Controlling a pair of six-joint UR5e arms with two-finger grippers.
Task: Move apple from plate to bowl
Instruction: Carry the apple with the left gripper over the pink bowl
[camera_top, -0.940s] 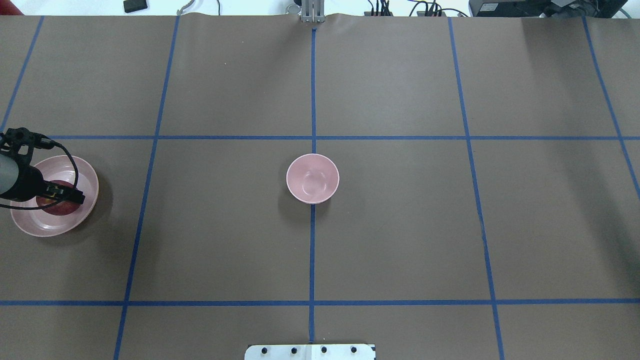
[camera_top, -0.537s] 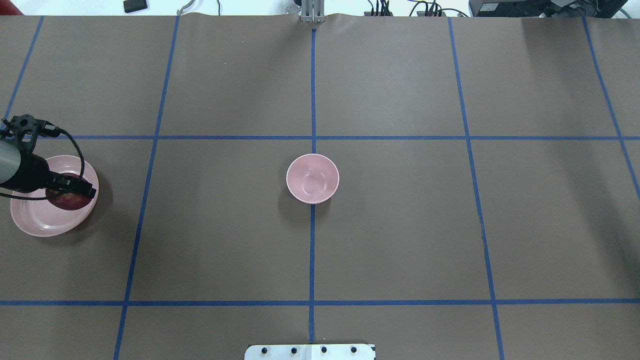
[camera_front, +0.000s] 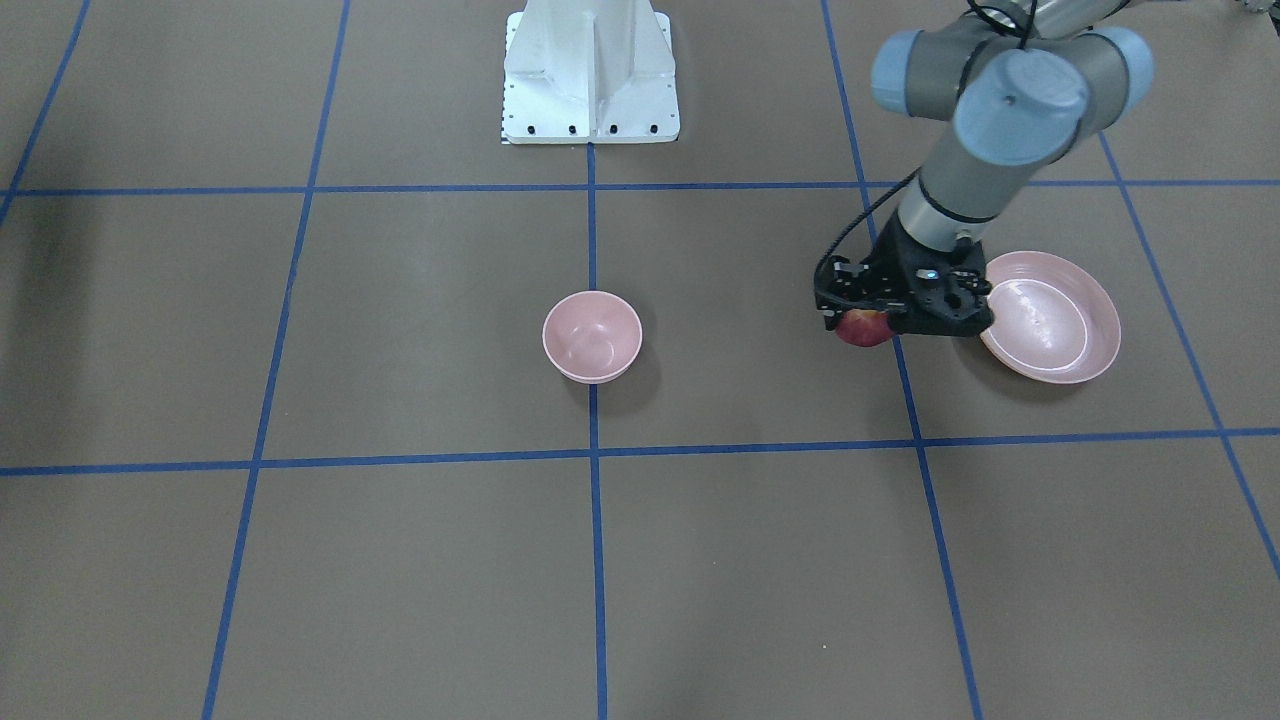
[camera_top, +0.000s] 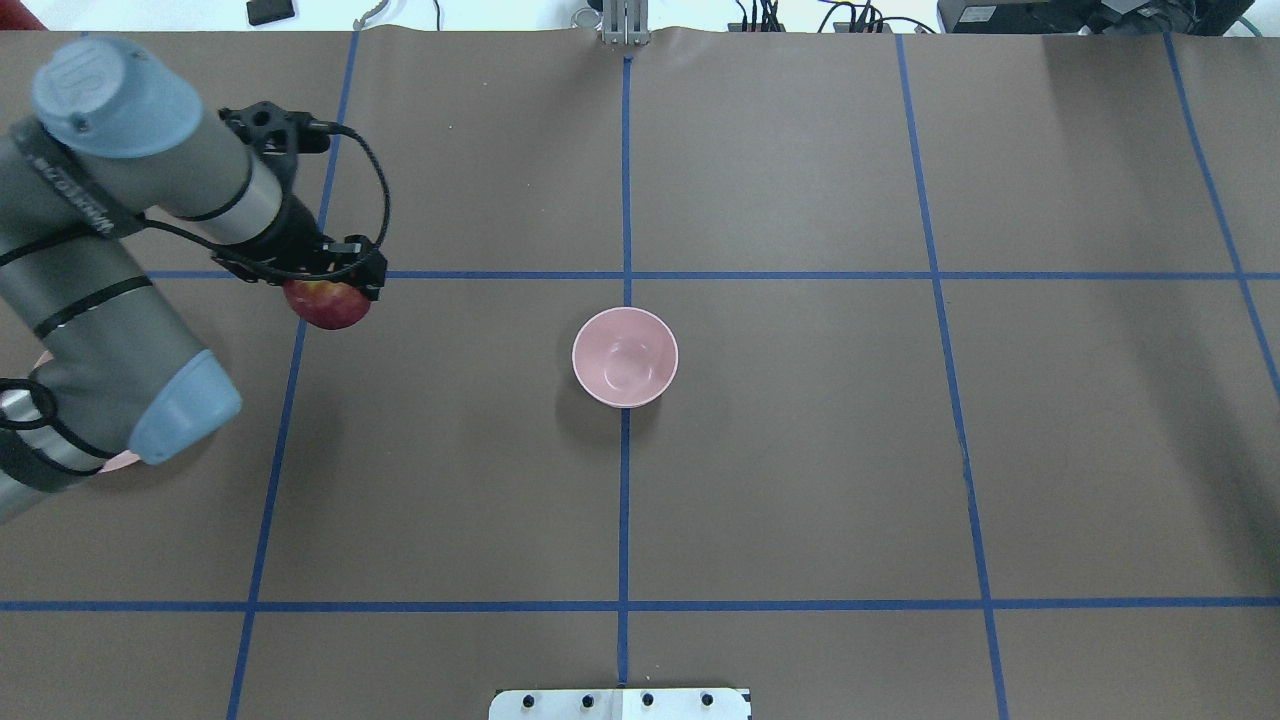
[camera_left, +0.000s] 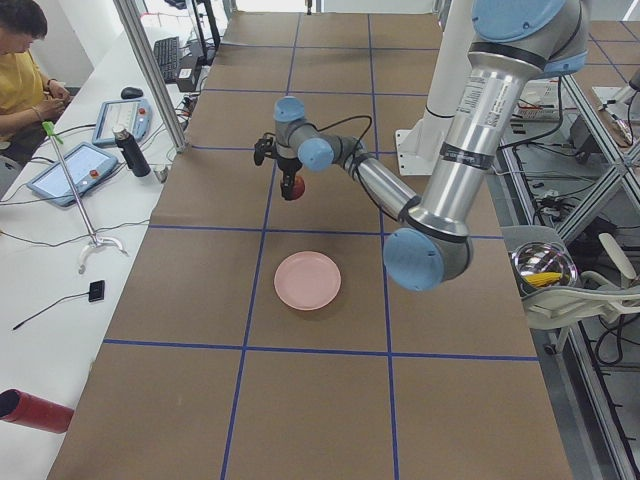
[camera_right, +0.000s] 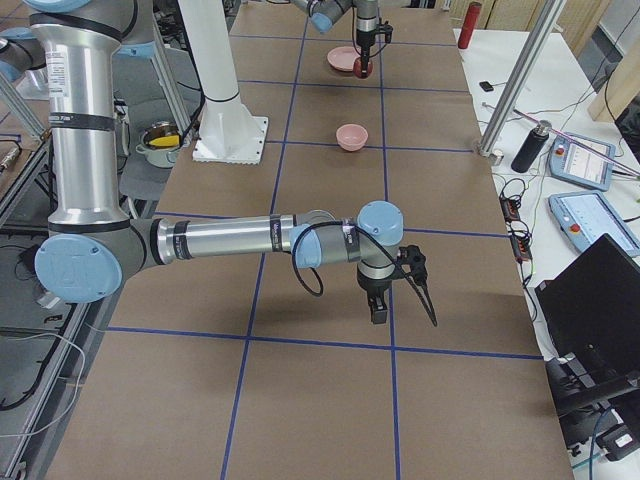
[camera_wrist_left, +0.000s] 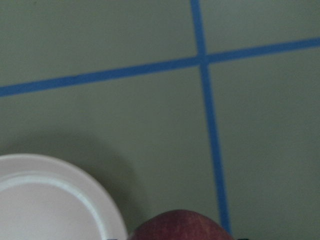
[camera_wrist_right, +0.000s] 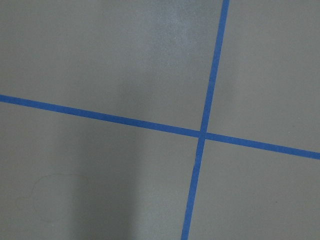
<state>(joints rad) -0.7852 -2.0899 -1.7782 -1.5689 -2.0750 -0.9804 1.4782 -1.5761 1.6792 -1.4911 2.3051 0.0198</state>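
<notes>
The left gripper (camera_front: 868, 318) is closed on the apple (camera_front: 865, 330), its fingers pressed against the fruit's sides. It holds the apple in the air above the counter (camera_front: 400, 560). The apple is off the plate (camera_front: 1050, 318) and hangs near a blue tape line (camera_front: 905, 380), just past the plate's rim on the side toward the bowl (camera_front: 592, 340). The bowl stands upright at the middle of the counter on another tape line, well apart from the apple. Between the two lies brown counter.

In the overhead view the left arm's elbow covers nearly all of the plate, so only a pink sliver shows at its edge. The left wrist camera sees the top of the apple at its lower border and the plate's rim beside it.

The robot's white base (camera_front: 590, 75) sits at the counter's edge behind the bowl.

The right gripper (camera_right: 378, 305) hovers low over the counter far from the bowl, near a tape crossing. It shows only in the right side view, so I cannot tell whether it is wide or narrow.

Off the counter, a person in yellow (camera_left: 25, 60) sits at a white side table with tablets (camera_left: 75, 170) and a dark bottle (camera_left: 128, 152).
</notes>
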